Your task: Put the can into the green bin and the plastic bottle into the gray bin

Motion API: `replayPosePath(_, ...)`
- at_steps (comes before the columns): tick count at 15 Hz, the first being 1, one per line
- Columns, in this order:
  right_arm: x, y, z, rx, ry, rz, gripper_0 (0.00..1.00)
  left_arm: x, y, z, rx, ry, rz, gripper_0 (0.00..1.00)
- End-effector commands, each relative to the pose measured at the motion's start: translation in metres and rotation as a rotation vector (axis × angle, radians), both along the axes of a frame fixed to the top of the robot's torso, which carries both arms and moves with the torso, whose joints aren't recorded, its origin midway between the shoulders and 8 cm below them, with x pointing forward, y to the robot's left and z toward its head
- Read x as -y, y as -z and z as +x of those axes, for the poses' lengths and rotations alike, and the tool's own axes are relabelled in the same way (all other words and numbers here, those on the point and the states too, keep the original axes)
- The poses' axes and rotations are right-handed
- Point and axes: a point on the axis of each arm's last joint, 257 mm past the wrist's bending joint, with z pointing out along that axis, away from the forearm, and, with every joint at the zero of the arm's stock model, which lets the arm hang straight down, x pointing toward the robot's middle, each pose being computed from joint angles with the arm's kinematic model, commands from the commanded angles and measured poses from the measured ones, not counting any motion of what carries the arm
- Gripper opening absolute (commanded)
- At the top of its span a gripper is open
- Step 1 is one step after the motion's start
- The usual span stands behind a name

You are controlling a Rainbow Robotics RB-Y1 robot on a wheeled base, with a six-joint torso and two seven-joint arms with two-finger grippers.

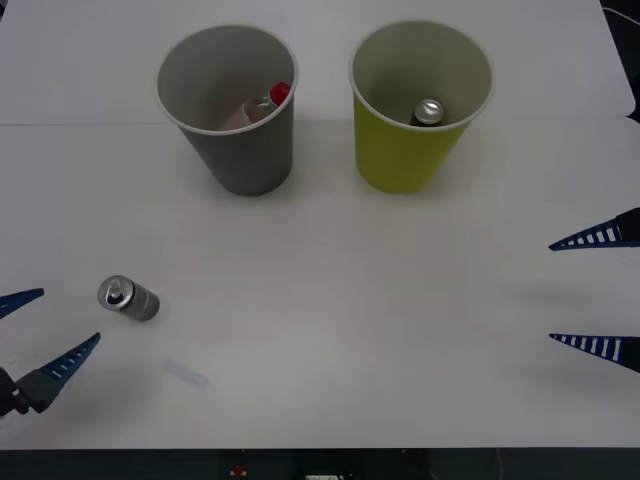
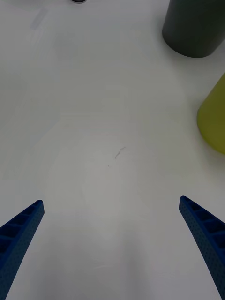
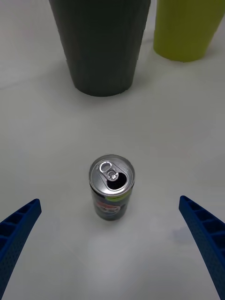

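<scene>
A small silver-gray metal can point(image 1: 428, 111) is seen inside the tapered yellow-green bin point(image 1: 405, 160), and a red-capped clear plastic bottle point(image 1: 262, 106) inside the matching gray bin point(image 1: 250, 160) beside it. A second, darker-sided can point(image 3: 111, 187) is left standing near the gray bin, framed by the spread, empty left gripper point(image 3: 112, 234), probably lined up for a grasp. The right gripper point(image 1: 597, 291) is held spread and empty beside the yellow-green bin.

White table point(image 1: 330, 330) with two bins and two cans

The gray bin point(image 1: 240, 140) stands far left, the green bin point(image 1: 405, 150) far right beside it; a darker-sided can point(image 1: 128, 298) stands near left.
</scene>
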Motion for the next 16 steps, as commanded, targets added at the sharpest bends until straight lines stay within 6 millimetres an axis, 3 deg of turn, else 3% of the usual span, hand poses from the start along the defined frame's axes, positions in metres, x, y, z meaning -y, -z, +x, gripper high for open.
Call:
replayPosePath(1, 0.0, 0.0, 0.0, 0.0, 0.0, 0.0, 1.0, 0.002, 0.011, 0.003, -0.023, -0.046, -0.045, 1.0)
replayPosePath(9, 0.0, 0.0, 0.0, 0.0, 0.0, 0.0, 1.0, 0.026, 0.049, 0.026, -0.117, -0.045, -0.24, 1.0)
replayPosePath(16, 0.0, 0.0, 0.0, 0.0, 0.0, 0.0, 1.0, 0.029, 0.064, 0.051, -0.046, -0.034, -0.191, 1.0)
